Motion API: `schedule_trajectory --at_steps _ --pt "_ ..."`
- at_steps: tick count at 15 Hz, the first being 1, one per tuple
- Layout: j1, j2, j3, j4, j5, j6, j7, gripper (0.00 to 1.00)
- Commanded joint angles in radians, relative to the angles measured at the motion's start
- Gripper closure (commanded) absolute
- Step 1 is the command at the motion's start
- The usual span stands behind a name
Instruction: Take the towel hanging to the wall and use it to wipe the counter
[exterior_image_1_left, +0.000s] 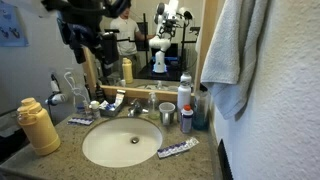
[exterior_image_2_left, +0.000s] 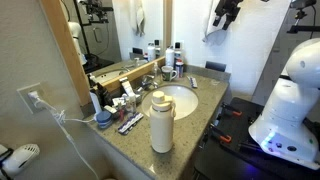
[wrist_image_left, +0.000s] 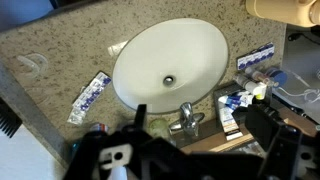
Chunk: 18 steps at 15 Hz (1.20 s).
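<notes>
One spread, empty claw (exterior_image_1_left: 90, 40) is hovering above the bench (exterior_image_1_left: 55, 158) while the towel (exterior_image_1_left: 235, 60) is hanging vertically on the wall (exterior_image_1_left: 285, 110), well off sideways.

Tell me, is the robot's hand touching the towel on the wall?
Apart. In an exterior view the hand hangs high at one side, while the towel drapes against the wall at the other, with a wide gap between.

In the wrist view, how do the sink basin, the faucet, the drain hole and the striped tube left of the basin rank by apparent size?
1. sink basin, clearly the largest.
2. striped tube and faucet: these look similar, and the faucet stands nearer the camera, so I leave them unranked.
3. drain hole, the smallest.
</notes>
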Motion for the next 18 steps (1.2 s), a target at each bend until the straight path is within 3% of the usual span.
schedule_trajectory --at_steps 1,5,8,11,18 --pt "-0.021 0.006 0.015 0.003 0.015 -0.003 -0.015 0.00" --pt "-0.016 0.092 0.114 -0.010 0.000 0.194 0.077 0.00" --pt "-0.053 0.195 0.233 0.020 -0.056 0.388 0.236 0.00" --pt "-0.129 0.277 0.322 0.074 -0.148 0.503 0.395 0.00" --pt "-0.348 0.343 0.396 0.231 -0.412 0.534 0.697 0.00"
